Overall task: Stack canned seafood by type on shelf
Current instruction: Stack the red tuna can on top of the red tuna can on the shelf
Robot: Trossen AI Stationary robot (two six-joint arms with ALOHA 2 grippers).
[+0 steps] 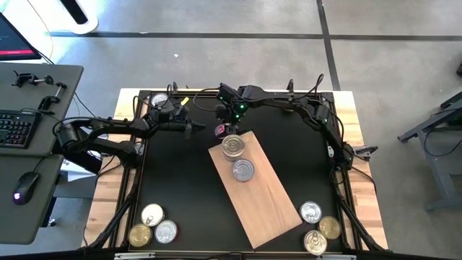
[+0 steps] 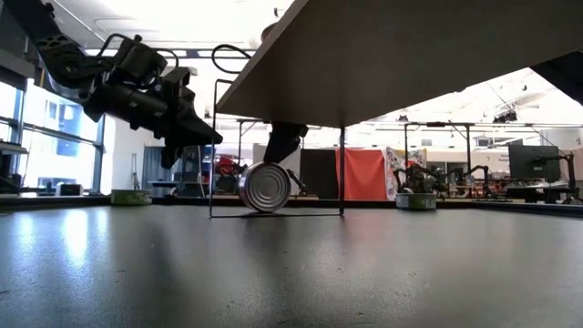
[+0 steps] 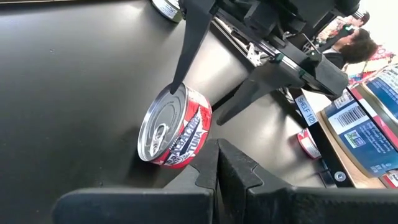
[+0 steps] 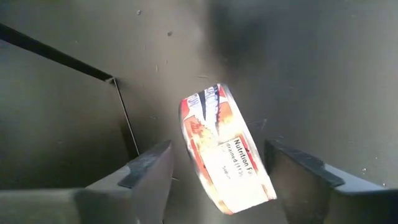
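right gripper (image 4: 214, 171) spread wide astride red-labelled tin (image 4: 225, 151), tin on edge just off shelf (image 1: 271, 202) far end | left gripper (image 1: 196, 129) closed, empty, hovering beside same tin | 3 tins on shelf

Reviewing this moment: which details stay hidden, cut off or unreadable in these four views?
- Red-labelled can: standing on its edge; the right pincer straddles it, contact not visible.
- Shelf, low view: only its underside shows; the cans on top are hidden.
- Corner cans, high view: labels too small to sort by type.
- Left pincer: shut, nothing visible between its fingers.
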